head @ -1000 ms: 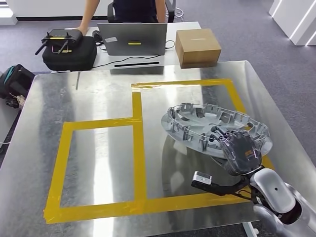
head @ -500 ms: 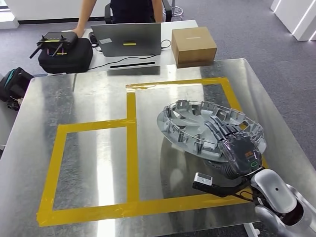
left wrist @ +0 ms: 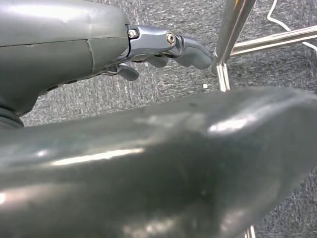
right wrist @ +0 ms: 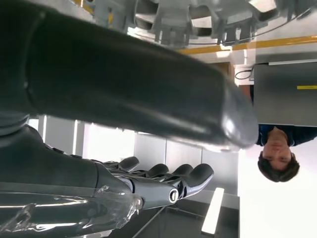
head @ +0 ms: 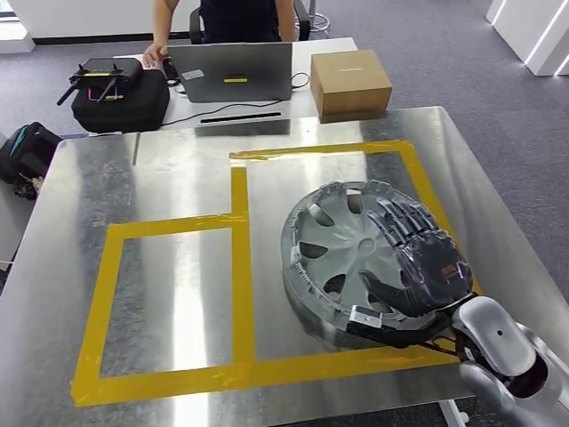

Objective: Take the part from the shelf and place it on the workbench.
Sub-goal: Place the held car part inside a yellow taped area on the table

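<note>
The right hand (head: 429, 267) lies on the part (head: 348, 258), fingers spread over its top, thumb above its face, no longer holding it, inside the tape (head: 242, 267) outline. Left hand (left wrist: 164, 47) hangs, fingers apart, holding nothing.

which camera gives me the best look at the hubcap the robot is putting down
The head view: the whole hubcap shows inside the yellow tape, with the right hand on its rim. The right wrist view catches only its ribbed edge; the left wrist view faces carpet.
</note>
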Controlling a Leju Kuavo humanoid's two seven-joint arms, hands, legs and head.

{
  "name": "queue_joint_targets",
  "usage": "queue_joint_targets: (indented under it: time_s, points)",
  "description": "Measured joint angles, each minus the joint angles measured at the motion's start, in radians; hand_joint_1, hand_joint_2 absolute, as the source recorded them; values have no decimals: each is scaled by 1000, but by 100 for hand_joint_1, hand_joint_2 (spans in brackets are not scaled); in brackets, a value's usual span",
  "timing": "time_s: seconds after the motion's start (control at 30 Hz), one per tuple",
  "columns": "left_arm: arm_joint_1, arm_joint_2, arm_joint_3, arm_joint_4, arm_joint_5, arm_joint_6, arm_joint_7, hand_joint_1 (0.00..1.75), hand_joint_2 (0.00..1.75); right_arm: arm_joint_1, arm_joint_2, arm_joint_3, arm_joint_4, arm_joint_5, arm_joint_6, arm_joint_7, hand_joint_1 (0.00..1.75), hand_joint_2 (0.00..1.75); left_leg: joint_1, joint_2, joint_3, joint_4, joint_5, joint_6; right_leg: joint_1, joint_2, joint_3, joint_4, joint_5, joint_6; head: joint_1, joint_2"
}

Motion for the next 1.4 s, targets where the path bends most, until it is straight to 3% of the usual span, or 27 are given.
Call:
queue_joint_targets:
  time_s: [0.13,0.2,0.23,0.3,0.33,0.37,0.4,0.47,0.53,0.57,0.67,0.73,0.8,0.83,0.87,0.9,0.93,0.97,1.03,1.07,1.17,1.23,1.33,1.37,1.4]
  points:
    - [0,-4,10,-3,-1,-1,1,0,0,-12,1,3,0,0,4,-5,0,0,1,1,2,-8,10,14,-1,0,2,-7,6,11,0,0]
    - [-2,-7,13,-5,-1,-2,1,0,0,-18,1,4,-1,0,5,-6,0,0,8,3,8,-27,25,18,1,-2,-7,13,-14,19,2,0]
    - [-4,-9,14,-5,-1,-3,2,0,0,-22,1,5,-1,-1,5,-6,0,0,13,5,9,-34,31,19,1,-3,-23,53,-42,23,4,0]
    - [-8,-12,16,-5,-2,-6,3,0,0,-27,1,10,-1,-3,8,-7,0,0,15,6,4,-35,35,18,-2,-4,-76,183,-113,32,6,0]
    - [-9,-14,17,-5,-3,-7,4,0,0,-27,2,12,-1,-5,8,-7,0,0,17,6,0,-35,37,16,-4,-4,-97,239,-136,35,6,0]
    - [-10,-16,19,-5,-5,-8,4,0,0,-27,2,15,-1,-6,9,-7,0,0,19,6,-2,-35,40,13,-6,-4,-102,262,-140,39,5,0]
    - [-11,-17,20,-5,-8,-8,5,0,0,-27,2,16,-1,-7,9,-7,0,0,23,6,-4,-35,43,9,-8,-5,-87,241,-124,43,5,0]
    - [-10,-19,25,-7,-13,-10,6,0,0,-29,2,18,-1,-9,9,-7,0,0,32,6,-7,-35,48,-2,-12,-4,-10,101,-60,54,6,0]
    - [-11,-22,33,-11,-19,-11,7,0,0,-34,3,19,0,-12,9,-7,0,0,35,5,-18,-33,56,-17,-12,0,48,-13,-19,58,8,0]
    - [-11,-23,38,-12,-24,-12,8,0,0,-34,4,21,0,-15,9,-6,0,0,35,5,-25,-33,62,-25,-11,2,53,-31,-15,56,8,0]
    - [-9,-30,47,-14,-36,-12,9,0,0,-34,4,25,0,-20,9,-6,0,0,33,5,-45,-33,70,-41,-12,0,33,-27,-6,35,3,0]
    - [-11,-32,54,-14,-44,-13,8,0,0,-36,4,26,0,-22,9,-6,0,0,32,8,-73,26,23,-48,-15,-6,29,-30,-1,20,2,0]
    - [-13,-35,59,-14,-50,-14,7,0,0,-36,4,27,2,-24,9,-6,0,0,31,11,-124,164,-56,-51,-12,-12,30,-30,2,10,1,0]
    - [-15,-37,61,-14,-52,-15,5,0,0,-35,5,29,2,-25,10,-6,0,0,31,11,-147,230,-83,-50,-10,-15,29,-30,3,6,1,0]
    - [-17,-39,63,-14,-53,-15,4,0,0,-36,5,30,3,-26,10,-6,0,0,29,12,-156,267,-93,-46,-8,-16,28,-30,4,3,1,0]
    - [-20,-40,65,-14,-54,-15,3,0,0,-36,5,31,4,-27,10,-6,0,0,27,12,-146,262,-83,-41,-7,-17,26,-30,5,-1,1,0]
    - [-22,-41,67,-15,-55,-15,3,0,0,-37,5,32,4,-27,10,-6,0,0,25,12,-115,217,-59,-36,-6,-17,25,-29,6,-3,1,0]
    - [-23,-42,68,-16,-56,-15,3,0,0,-39,5,33,4,-28,10,-6,0,0,23,11,-68,145,-31,-30,-5,-16,24,-29,8,-4,1,0]
    - [-27,-43,70,-19,-57,-15,3,0,0,-42,5,33,4,-29,10,-6,0,0,18,11,9,18,-3,-21,-1,-13,21,-26,11,-1,1,0]
    - [-30,-44,70,-21,-57,-15,3,0,0,-45,5,33,3,-29,10,-6,0,0,16,10,25,-12,0,-17,0,-13,19,-25,14,3,2,0]
    - [-31,-46,73,-23,-60,-15,2,0,0,-49,6,33,3,-30,10,-7,0,0,12,10,17,-20,11,-2,-4,-13,13,-24,19,21,2,0]
    - [-31,-49,74,-24,-64,-15,2,0,0,-49,6,33,3,-33,10,-6,0,0,14,13,4,-23,26,11,-6,-13,-8,19,-28,30,5,0]
    - [-33,-52,84,-28,-72,-18,0,0,0,-49,6,33,3,-40,12,-7,0,0,11,15,-29,-22,51,22,-6,-13,-64,206,-161,37,8,0]
    - [-33,-54,88,-28,-74,-20,0,0,0,-49,6,33,3,-42,13,-7,0,0,9,15,-41,-22,61,22,-6,-13,-69,250,-178,37,8,0]
    - [-32,-56,91,-29,-77,-21,0,0,0,-49,6,33,3,-43,14,-7,0,0,8,15,-54,-22,72,22,-5,-13,-57,262,-171,36,8,0]
